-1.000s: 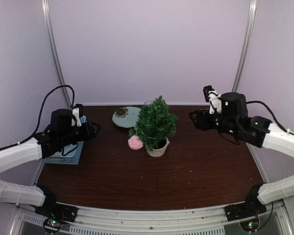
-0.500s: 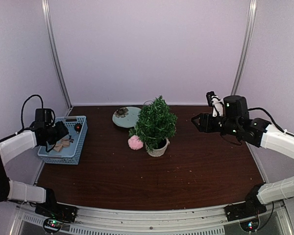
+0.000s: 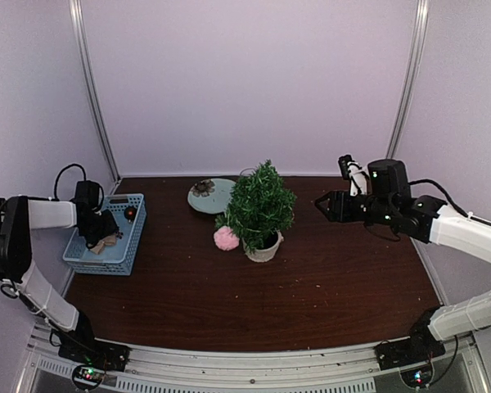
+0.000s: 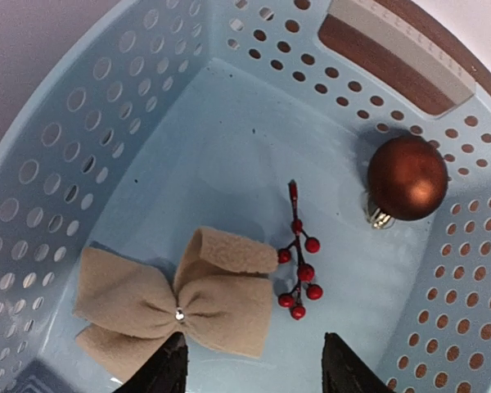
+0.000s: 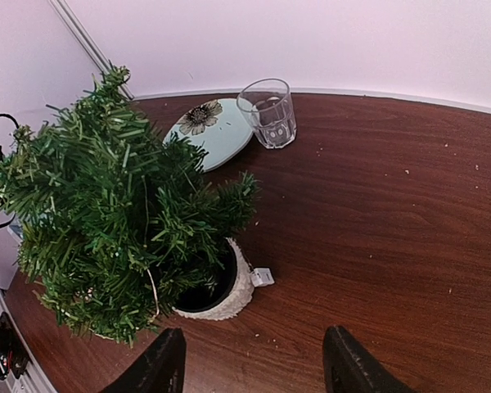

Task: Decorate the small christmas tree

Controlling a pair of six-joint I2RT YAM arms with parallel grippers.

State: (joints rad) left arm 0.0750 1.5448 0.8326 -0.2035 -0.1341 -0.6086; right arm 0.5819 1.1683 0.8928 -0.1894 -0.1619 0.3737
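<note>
Basket (image 4: 57,164): pale blue, perforated walls, at the left side of the surface (image 5: 376,213).
Bow (image 4: 180,303): beige felt, flat on the basket floor.
Berry sprig (image 4: 299,270): red, just beside the bow.
Bauble (image 4: 407,177): glossy brown ball near the basket wall.
Plate (image 5: 217,135): pale blue with a flower print, at the back.
Glass cup (image 5: 268,112): clear, upright, just beside the plate.
Pom-pom (image 3: 226,238): pink, fluffy, on dark wood.

My left claw (image 4: 255,345) is black. The basket (image 4: 57,164) is pale blue, holed all over; its bauble (image 4: 407,177) copper-brown, berry sprig (image 4: 299,274) red, felt bow (image 4: 180,304) beige. The small christmas tree (image 5: 106,205) is dark green, its pot (image 5: 236,296) off-white, the counter (image 5: 393,221) dark brown woodgrain, the plate (image 5: 225,139) pale teal, flower-printed.
</note>
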